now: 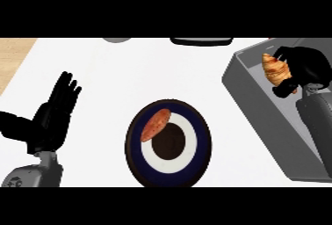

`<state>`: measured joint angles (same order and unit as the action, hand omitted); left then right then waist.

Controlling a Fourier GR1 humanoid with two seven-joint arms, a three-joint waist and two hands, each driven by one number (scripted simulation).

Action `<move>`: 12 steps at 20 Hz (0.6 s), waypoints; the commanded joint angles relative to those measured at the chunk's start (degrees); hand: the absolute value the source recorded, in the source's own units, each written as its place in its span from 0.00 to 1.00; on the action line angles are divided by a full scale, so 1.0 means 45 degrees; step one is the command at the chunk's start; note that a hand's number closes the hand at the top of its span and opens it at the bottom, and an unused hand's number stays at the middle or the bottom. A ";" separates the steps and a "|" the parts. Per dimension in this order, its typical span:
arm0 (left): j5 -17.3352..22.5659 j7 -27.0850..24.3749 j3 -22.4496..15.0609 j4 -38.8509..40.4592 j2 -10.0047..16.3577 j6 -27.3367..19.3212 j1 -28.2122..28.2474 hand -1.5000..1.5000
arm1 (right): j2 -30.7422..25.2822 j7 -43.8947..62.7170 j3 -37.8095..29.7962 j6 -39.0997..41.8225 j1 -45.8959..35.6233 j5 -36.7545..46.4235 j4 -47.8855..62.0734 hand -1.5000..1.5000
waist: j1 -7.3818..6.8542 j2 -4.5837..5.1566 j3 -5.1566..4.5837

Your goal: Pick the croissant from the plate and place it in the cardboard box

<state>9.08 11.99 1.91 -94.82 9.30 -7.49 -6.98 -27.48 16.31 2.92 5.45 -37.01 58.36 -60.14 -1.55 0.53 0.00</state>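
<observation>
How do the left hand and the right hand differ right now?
The left hand is open, fingers straight, holding nothing; the right hand is curled round the croissant. The left hand shows left of the plate; the right hand is over the box. Both are black.

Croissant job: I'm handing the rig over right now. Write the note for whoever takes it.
The right robot hand is shut on the croissant, held over the far end of the grey box.
The left robot hand is open, resting fingers up, left of the plate.
A brown oval food item lies on the plate.
Done: croissant is off the plate and at the box.
Left: release it into the box. Its height above the box floor cannot be told.
</observation>
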 commanded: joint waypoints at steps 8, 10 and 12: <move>-0.0136 0.0144 0.0114 0.0165 -0.0011 -0.0084 -0.0410 0.50 | 0.0807 -0.3926 -0.2199 -0.4584 -0.1017 -0.1531 0.2941 0.00 | 0.0161 -0.0036 0.0029; -0.0023 -0.0024 0.0107 0.0289 -0.0120 0.0009 -0.0242 0.50 | 0.0664 -0.4792 -0.2847 -0.4963 -0.1757 -0.2297 0.2650 0.00 | 0.0118 -0.0032 0.0028; 0.0097 -0.0258 0.0102 0.0100 -0.0123 0.0228 0.0401 0.50 | 0.0816 -0.5079 -0.3676 -0.4820 -0.2049 -0.3401 0.2592 0.00 | 0.0094 -0.0085 0.0019</move>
<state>8.76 11.63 1.87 -93.95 8.52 -7.41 -7.21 -24.80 -2.44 -8.85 -13.31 -44.01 48.94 -47.10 -1.26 0.43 0.13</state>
